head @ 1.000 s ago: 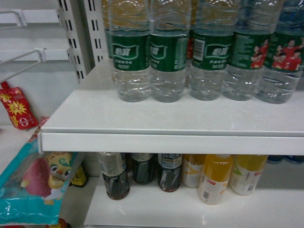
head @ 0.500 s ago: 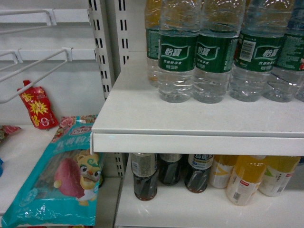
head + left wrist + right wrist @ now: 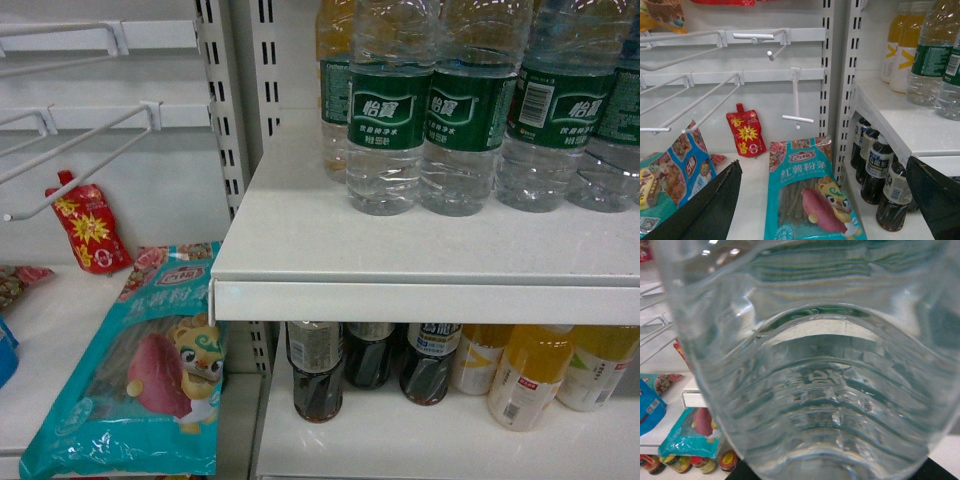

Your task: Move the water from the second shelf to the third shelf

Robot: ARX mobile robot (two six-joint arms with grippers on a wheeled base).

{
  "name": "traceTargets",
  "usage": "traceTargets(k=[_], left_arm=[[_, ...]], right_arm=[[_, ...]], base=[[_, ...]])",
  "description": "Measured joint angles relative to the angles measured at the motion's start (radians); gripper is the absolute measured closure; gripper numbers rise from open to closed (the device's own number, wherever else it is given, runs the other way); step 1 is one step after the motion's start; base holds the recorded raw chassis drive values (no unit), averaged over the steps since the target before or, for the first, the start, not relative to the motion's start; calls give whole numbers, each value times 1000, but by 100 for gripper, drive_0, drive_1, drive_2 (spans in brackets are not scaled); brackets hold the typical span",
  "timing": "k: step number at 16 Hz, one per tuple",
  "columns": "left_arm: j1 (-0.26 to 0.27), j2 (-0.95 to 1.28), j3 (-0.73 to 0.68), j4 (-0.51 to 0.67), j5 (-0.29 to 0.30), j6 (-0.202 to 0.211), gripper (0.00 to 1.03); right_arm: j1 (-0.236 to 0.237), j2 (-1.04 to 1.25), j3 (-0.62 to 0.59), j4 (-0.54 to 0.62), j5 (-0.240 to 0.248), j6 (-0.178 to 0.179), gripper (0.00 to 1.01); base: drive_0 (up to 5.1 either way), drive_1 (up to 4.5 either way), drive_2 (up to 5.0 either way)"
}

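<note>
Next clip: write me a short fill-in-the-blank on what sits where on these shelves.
1. The water bottles on the white shelf wear ______ labels.
2. On the shelf below, right of the dark drink bottles, the bottles hold a ______ drink.
3. The teal snack bag lies to the ______ of that shelf unit in the head view.

Missing words: green; yellow; left

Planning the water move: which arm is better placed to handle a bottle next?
Right, probably. Its wrist view is filled by a clear ribbed water bottle right at that claw. The left claw is open, facing the snack packet, away from the bottles.
</note>
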Motion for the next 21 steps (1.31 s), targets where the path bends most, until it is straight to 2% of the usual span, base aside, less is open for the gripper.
traceTargets(k=[3, 4, 5, 6, 8, 11, 12, 17, 21], left_arm=[[0, 0, 0, 0, 0, 0, 5], [0, 0, 0, 0, 0, 0, 5], [0, 0, 0, 0, 0, 0, 5], [0, 0, 0, 0, 0, 0, 5], [0, 0, 0, 0, 0, 0, 5], [0, 0, 0, 0, 0, 0, 5], [0, 0, 0, 0, 0, 0, 5], [0, 0, 0, 0, 0, 0, 5], [0, 0, 0, 0, 0, 0, 5]], right_arm=[[0, 0, 0, 0, 0, 0, 64], [9, 0, 0, 8, 19, -7, 64], [21, 1, 1, 23, 66, -32, 64], [21, 13, 10, 23, 67, -37, 64], [52, 79, 39, 76, 82, -47, 64], [138, 188, 45, 122, 89, -57, 64], [146, 235, 37, 158, 87, -58, 64], [144, 515, 40, 334, 76, -49, 64], [148, 742, 152, 447, 90, -62, 64]], base=[[0, 0, 0], [0, 0, 0], [0, 0, 0], [0, 0, 0], [0, 0, 0], [0, 0, 0], [0, 0, 0], [0, 0, 0], [0, 0, 0]])
